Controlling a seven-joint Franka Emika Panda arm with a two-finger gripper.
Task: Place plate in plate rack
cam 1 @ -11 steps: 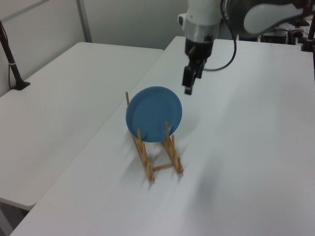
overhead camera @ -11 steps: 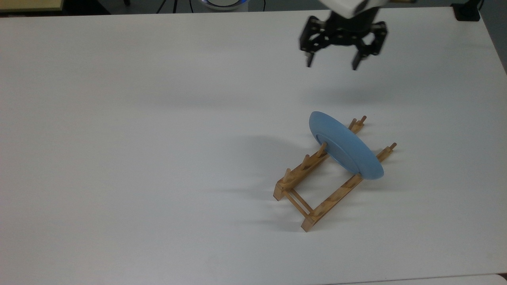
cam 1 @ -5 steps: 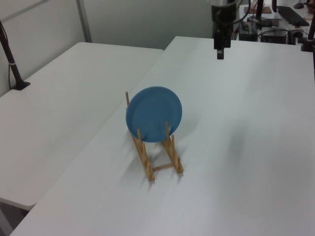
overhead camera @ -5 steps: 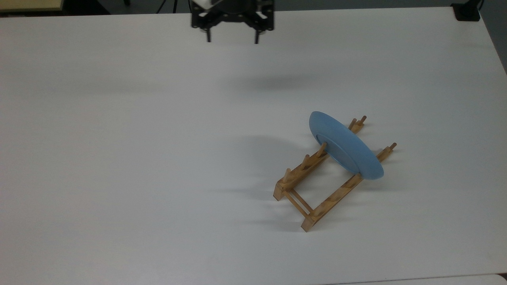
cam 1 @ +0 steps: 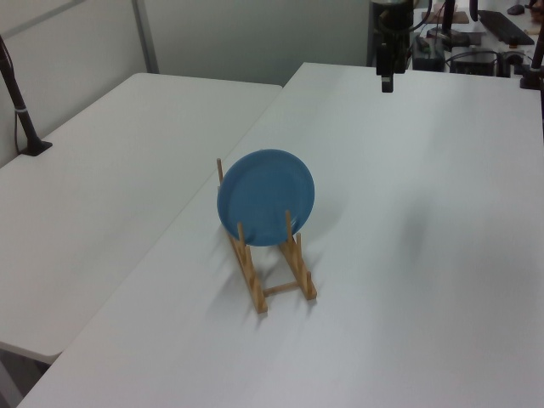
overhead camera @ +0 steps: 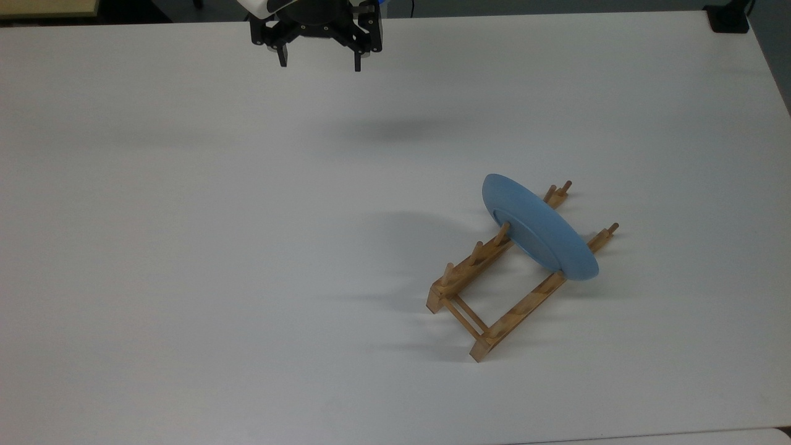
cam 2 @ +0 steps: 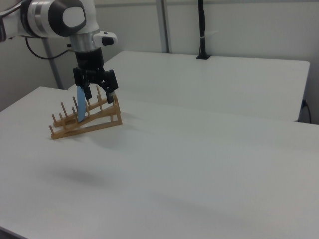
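The light-blue plate stands on edge in the wooden plate rack, leaning between its pegs at the rack's far end. In the left view the plate shows its round face above the rack. In the right view the plate appears edge-on in the rack. My gripper hangs open and empty near the table's far edge, well away from the plate toward the top view's upper left. It also appears as the gripper in the left view and as the gripper in the right view.
The rack stands on a wide white table. A black clamp sits at the top view's upper right corner. A second white table with a black post lies on the left view's left.
The open gripper has left the space above the plate and travelled to the top view's upper left, near the far table edge. Plate and rack have stayed still.
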